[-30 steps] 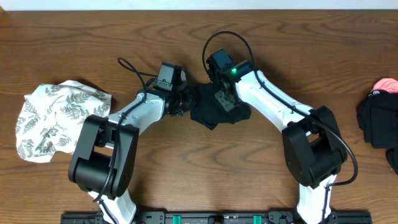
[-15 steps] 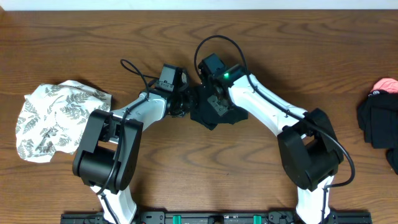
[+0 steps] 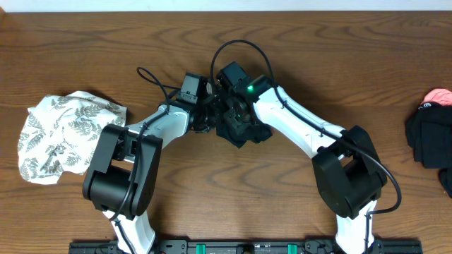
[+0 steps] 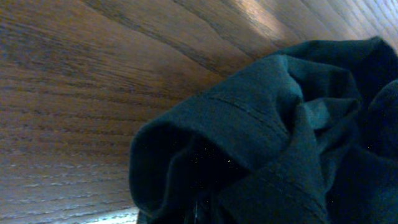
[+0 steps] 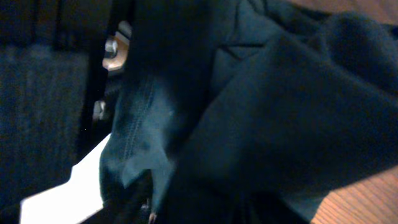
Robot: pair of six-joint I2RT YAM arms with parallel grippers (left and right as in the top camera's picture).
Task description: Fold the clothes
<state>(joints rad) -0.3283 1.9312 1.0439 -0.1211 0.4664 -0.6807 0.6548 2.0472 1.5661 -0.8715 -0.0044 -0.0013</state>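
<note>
While both arms are reaching in toward the middle of the brown wooden table point(image 3: 212, 42), the plain black soft-fabric short-sleeved shirt point(image 3: 238, 135) is lying there in a crumpled heap, bunched between the two wrists and not spread flat. The left gripper point(image 3: 207, 117) is meeting the heap's left edge with its jaws pressed together, and it is pinching the shirt: in the left wrist view the dark cloth point(image 4: 267, 124) is gathering down toward the bottom of the frame, a stitched hem is curling over into a rolled fold, and bare wood grain is showing beyond it. The right gripper point(image 3: 234, 116) is sitting low on top of the heap, close beside the left one. Folds of the same dark fabric point(image 5: 298, 106) are filling the right wrist view and hiding the fingers, but that pincer is partly open and opening. Well apart to the left, a rumpled white cloth with grey leaf print point(image 3: 60, 134) is resting on the wood. At the far right edge, a black garment with white lettering point(image 3: 427, 137) is lying with a pink piece point(image 3: 438, 95) showing above it.
</note>
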